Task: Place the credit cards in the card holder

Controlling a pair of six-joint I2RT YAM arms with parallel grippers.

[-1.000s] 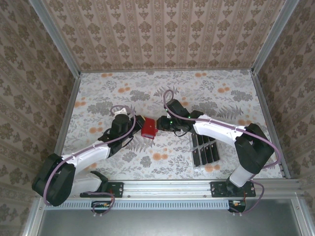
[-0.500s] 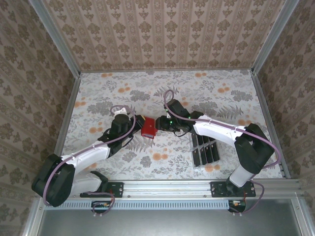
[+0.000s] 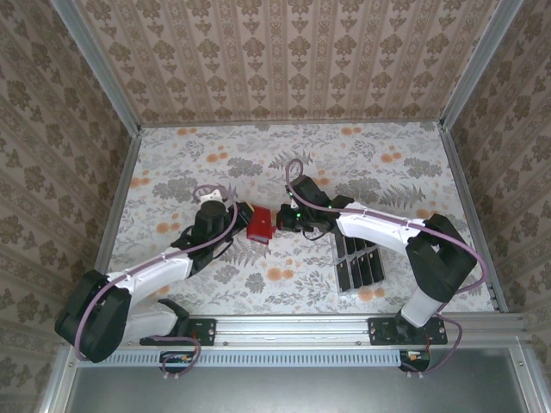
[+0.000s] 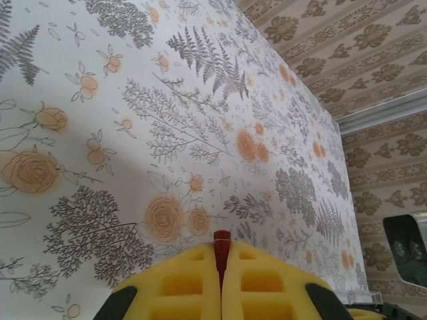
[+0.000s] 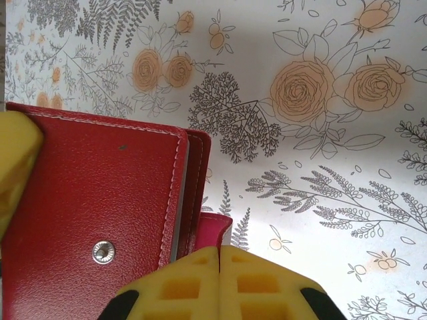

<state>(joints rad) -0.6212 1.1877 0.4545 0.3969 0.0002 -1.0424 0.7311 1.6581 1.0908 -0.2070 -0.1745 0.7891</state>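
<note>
Now, right claw [image 3: 278, 218] newly closed beside card holder [image 3: 259, 224], left claw [image 3: 240, 215] pinching its edge

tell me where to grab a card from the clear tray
Pinch a card by its top edge, fingers coming straight down: the cards seem to stand on edge in the tray's slots, so only that edge is free.

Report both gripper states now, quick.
Left gripper: closed on the card holder edge.
Right gripper: closed at the card holder's pink flap; grip cannot be told.
</note>
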